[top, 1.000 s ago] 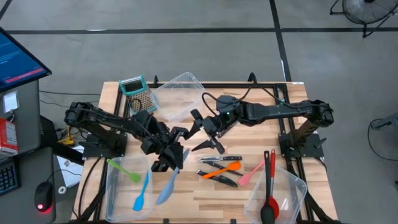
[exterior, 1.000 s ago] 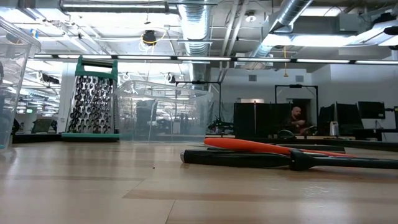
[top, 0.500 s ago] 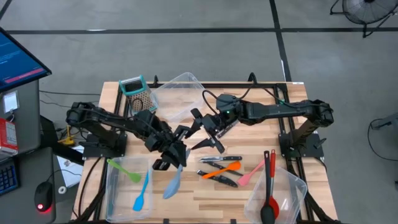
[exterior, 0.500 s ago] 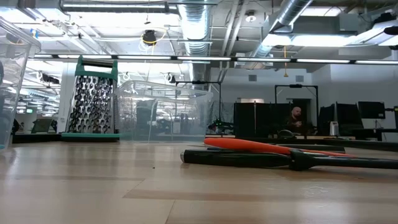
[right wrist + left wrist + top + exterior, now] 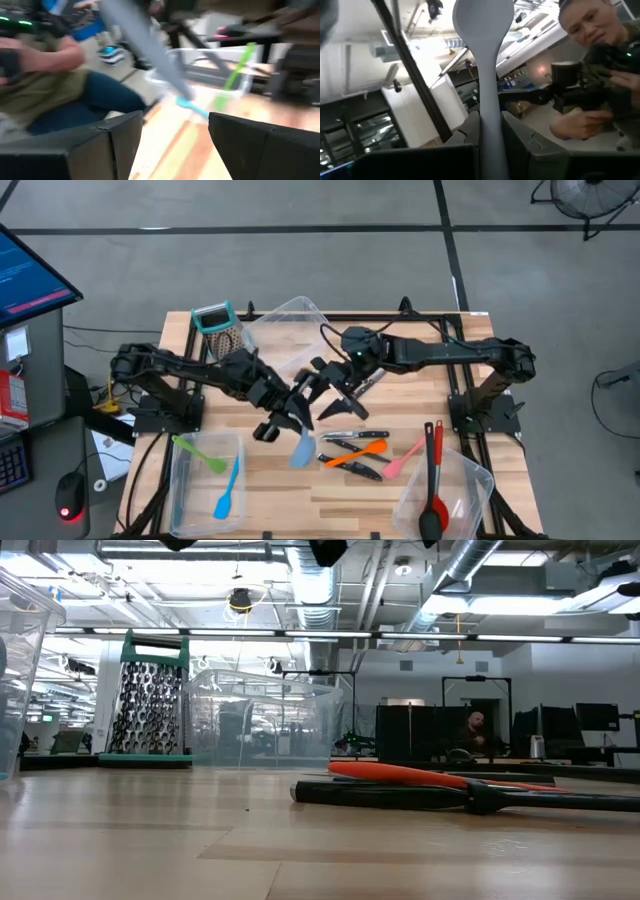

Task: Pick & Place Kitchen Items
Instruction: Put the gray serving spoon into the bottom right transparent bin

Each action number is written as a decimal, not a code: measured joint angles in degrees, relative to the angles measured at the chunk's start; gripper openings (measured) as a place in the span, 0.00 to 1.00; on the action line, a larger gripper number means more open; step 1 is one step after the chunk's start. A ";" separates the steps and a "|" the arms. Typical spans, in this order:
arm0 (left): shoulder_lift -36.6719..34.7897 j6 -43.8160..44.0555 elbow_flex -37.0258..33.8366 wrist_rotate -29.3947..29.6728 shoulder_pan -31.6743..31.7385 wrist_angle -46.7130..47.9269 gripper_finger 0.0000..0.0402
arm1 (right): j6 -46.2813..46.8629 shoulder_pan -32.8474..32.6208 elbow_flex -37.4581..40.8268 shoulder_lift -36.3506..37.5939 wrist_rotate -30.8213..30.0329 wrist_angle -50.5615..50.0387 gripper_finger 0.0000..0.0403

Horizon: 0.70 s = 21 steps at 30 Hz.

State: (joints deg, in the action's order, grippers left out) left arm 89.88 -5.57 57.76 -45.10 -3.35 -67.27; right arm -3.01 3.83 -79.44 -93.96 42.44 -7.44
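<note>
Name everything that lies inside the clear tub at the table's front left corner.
The left tub holds a green spatula and a blue spatula. Its floor shows through otherwise; nothing covers it from above.

1. Pale grey-blue spoon (image 5: 302,448).
2. Lime green spatula (image 5: 200,453) and sky blue spatula (image 5: 230,489).
3. Orange spatula (image 5: 352,454) and pink spatula (image 5: 403,459).
4. Red spoon (image 5: 438,480) with black handle.
5. Metal grater (image 5: 222,332), teal top, hole-patterned face.
6. Light wooden table (image 5: 340,490).
</note>
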 joint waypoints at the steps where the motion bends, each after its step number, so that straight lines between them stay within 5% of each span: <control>1: -0.04 0.21 0.02 -0.08 0.11 -0.16 0.07 | 0.50 0.31 0.00 -0.02 2.18 0.02 0.55; 4: 0.03 1.63 0.00 -0.96 0.42 0.51 0.07 | 2.54 0.85 0.00 0.47 5.76 0.95 0.55; 21: 0.03 5.91 0.00 -1.44 0.87 0.31 0.07 | 2.97 -1.35 0.00 9.74 4.96 0.93 0.53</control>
State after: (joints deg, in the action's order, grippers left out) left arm 89.91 0.35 57.76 -46.54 -2.48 -66.96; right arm -0.04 2.48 -79.44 -84.22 47.40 -6.51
